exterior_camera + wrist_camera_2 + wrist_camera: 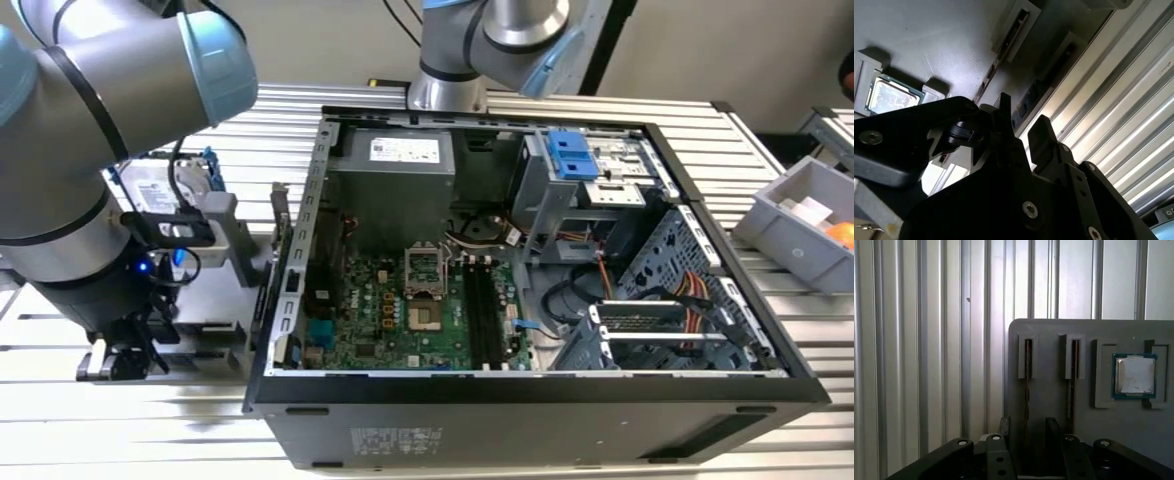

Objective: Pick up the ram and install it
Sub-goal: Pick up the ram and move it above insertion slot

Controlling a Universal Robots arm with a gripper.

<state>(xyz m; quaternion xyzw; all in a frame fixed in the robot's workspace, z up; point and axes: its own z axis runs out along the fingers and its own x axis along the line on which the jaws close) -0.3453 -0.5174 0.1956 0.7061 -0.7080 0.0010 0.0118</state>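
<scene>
Two ram sticks stand on edge in the slots of a grey holder (1054, 335). One ram stick (1027, 390) runs straight between my fingers, and the other ram stick (1072, 390) stands in the neighbouring slot. My gripper (1028, 429) (1021, 120) is open, one black finger on each side of the first stick with a gap on both sides. In the exterior view the gripper (127, 355) hangs low over the holder, to the left of the open computer case (287, 300). The motherboard's long black slots (483, 315) lie inside the case.
A small square silver chip (1134, 376) (891, 95) sits in a pocket of the holder beside the sticks. A hard drive in a blue frame (180, 185) stands behind the arm. A grey bin (801, 220) is at the exterior view's right. The table is ribbed aluminium.
</scene>
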